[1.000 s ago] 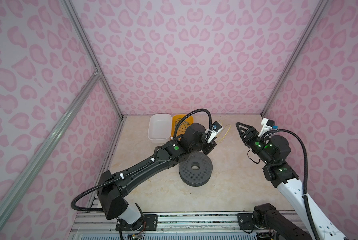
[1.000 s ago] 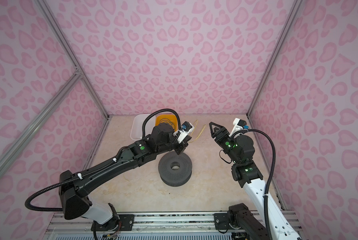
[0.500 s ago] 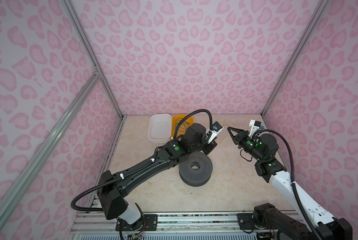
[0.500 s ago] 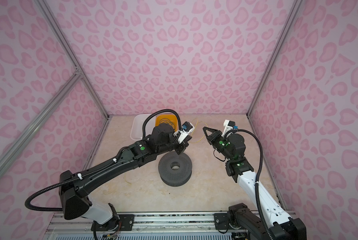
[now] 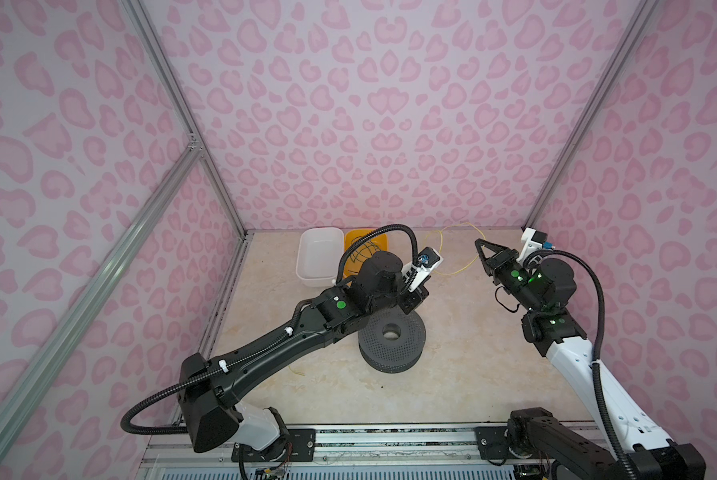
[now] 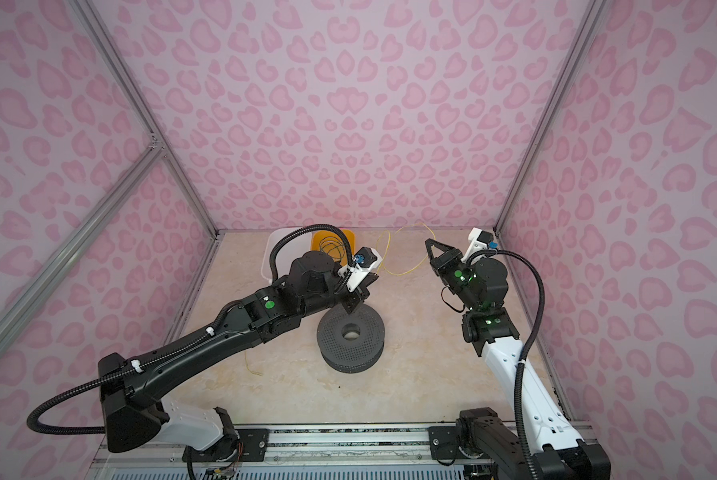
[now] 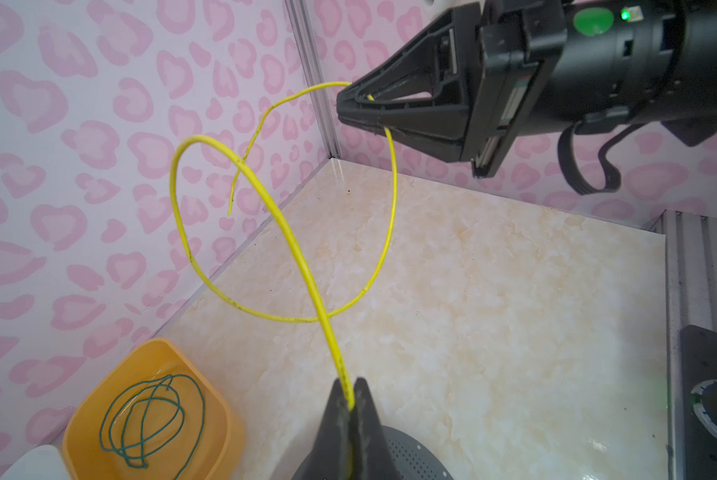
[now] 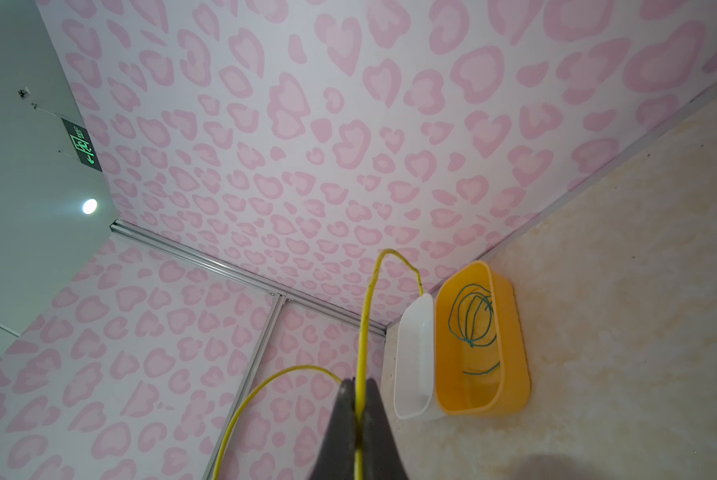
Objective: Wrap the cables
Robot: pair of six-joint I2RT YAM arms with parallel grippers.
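L gripper [image 7: 350,399]: jaws pinched tight on the thin bright yellow cable [image 7: 321,318], held well above the dark grey perforated round spool [image 5: 390,340]. R gripper [image 8: 359,386]: jaws also clamped on the same yellow cable further along, held up off the table near the back-right corner. Btwn the two claws the cable hangs in the air in one loose loop that crosses itself; a short free end pokes out past the R gripper. The thin dark green cable [image 8: 471,316] lies coiled in loose loops inside the orange plastic tub [image 7: 224,432] at the back of the beige marble-look tabletop [image 5: 473,353]. A white plastic tub [image 8: 415,357] sits touching the orange one. Spool lies flat mid-table, partly under the L arm. A short yellow strand shows on the table beside the L forearm in both top views.
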